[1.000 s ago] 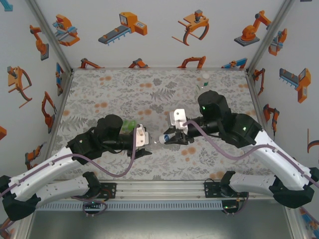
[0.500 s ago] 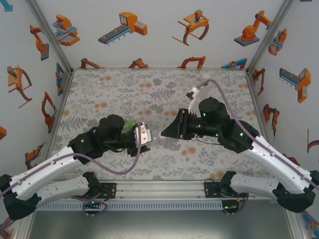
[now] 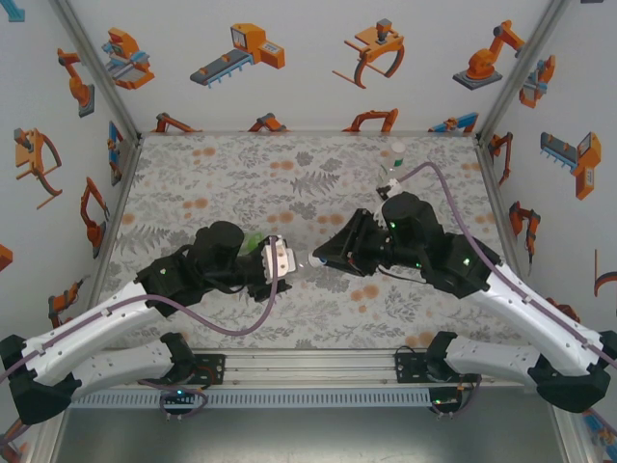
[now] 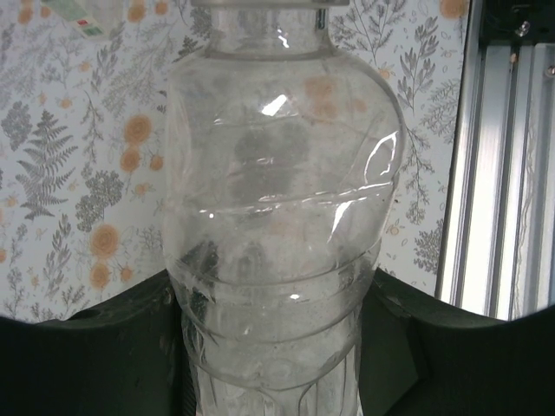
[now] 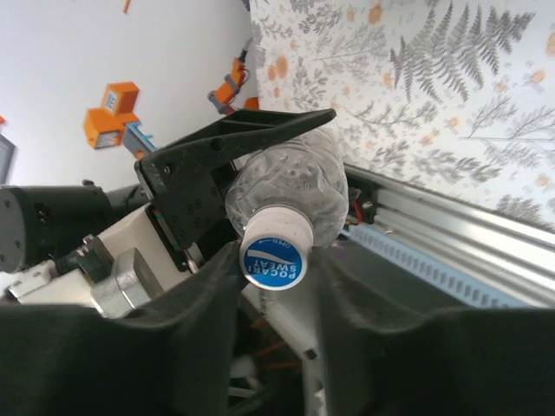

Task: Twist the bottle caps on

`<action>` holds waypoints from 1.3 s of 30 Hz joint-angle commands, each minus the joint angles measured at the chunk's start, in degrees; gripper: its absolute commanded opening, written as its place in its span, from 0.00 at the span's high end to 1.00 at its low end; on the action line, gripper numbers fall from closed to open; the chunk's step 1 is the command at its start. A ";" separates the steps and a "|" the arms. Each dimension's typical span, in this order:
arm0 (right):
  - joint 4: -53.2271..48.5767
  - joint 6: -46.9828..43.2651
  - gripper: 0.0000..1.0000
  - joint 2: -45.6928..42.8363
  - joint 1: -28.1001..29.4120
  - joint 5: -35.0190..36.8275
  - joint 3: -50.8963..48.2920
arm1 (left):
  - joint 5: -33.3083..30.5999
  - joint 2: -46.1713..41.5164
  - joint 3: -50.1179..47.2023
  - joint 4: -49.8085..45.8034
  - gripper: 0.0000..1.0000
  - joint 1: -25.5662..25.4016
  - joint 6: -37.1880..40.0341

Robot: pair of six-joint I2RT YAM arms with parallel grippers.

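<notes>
A green bottle [image 3: 253, 241] peeks out at 11 o'clock of the left gripper [image 4: 277, 364], whose fingers are clamped tight round a clear bottle [image 4: 282, 217]. It lies level over the worktop [image 3: 212, 183], toward its 6 o'clock edge, neck pointing to 3 o'clock. A white cap [image 5: 276, 253] sits on that neck. The right gripper [image 5: 277, 276] has its fingers close on either side of the cap; I cannot tell whether they pinch it.

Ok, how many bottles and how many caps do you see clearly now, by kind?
Bottles: 3 (two clear bottles, green bottle).
Caps: 2 (blue-labelled cap on the clear bottle, white cap on the other clear bottle near the far edge).
Total: 5.
</notes>
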 commanded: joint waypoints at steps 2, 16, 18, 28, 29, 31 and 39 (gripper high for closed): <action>-2.26 -20.42 0.52 -0.11 -0.05 1.11 6.82 | 3.89 -0.94 1.27 2.79 1.00 -0.12 0.34; -2.45 -93.28 0.47 -1.99 0.01 -27.27 9.91 | 11.92 -1.32 2.45 2.00 1.00 -0.12 0.24; -3.83 -99.82 0.47 -1.09 -0.02 -27.37 10.64 | 12.50 -1.07 2.50 2.12 1.00 -0.12 0.09; -5.34 -110.16 0.54 2.82 0.05 -32.63 11.14 | 13.61 -0.81 2.61 1.99 1.00 -0.12 -0.13; -4.99 -110.14 0.55 3.01 0.03 -32.67 10.98 | 13.60 -0.85 2.62 1.97 1.00 -0.12 -0.13; -4.26 -110.19 0.57 3.14 0.01 -33.20 10.63 | 13.50 -0.85 2.62 1.90 1.00 -0.12 -0.11; -4.15 -110.14 0.59 3.40 0.01 -32.78 9.75 | 13.31 -1.02 2.41 1.79 1.00 -0.12 -0.05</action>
